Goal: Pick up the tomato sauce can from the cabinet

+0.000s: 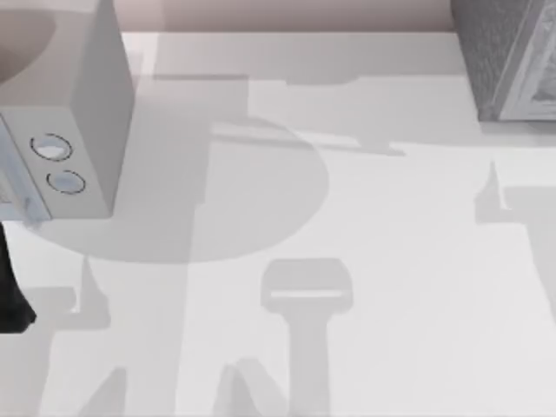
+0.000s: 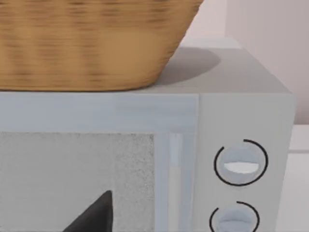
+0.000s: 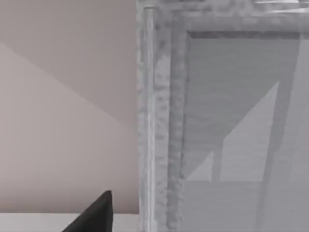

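Topping dialed box: wicker basket.

The top camera looks down on the table; wrist cameras face the microwave and cabinet closely, perhaps level.

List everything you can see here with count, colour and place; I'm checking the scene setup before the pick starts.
cabinet: one, dark grey speckled sides with a paler framed front, far right corner of the table in the top view; the right wrist view faces its front frame.
microwave: one, smooth pale grey with two round dials, far left of the table.
wicker basket: one, tan, standing on top of the microwave.
table: one, white, crossed by grey shadows.
left arm: one, black, at the table's left edge in front of the microwave.
left claw finger: dark tip, facing the microwave door.
right claw finger: dark tip, near the cabinet's front.
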Available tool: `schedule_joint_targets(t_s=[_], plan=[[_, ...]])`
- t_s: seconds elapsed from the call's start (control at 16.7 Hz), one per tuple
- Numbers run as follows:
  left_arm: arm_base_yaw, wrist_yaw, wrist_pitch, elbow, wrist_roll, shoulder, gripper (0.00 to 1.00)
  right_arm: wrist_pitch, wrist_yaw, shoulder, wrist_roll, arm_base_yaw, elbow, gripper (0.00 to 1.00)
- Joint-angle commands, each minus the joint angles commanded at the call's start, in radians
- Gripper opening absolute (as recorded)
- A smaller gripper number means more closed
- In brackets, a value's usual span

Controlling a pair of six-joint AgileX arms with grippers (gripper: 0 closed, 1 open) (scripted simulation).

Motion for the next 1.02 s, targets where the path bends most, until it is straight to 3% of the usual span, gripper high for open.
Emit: schedule_joint_targets(t_s=[0.54,1.02], plan=[[0.000,0.000,0.000,0.000,0.000,0.000,1.00,-0.179,0.083,0.559,0.007,0.075,0.765,1.00],[0.000,0.000,0.000,0.000,0.000,0.000,1.00,-0.210,0.099,0.660,0.010,0.090,0.897,1.00]])
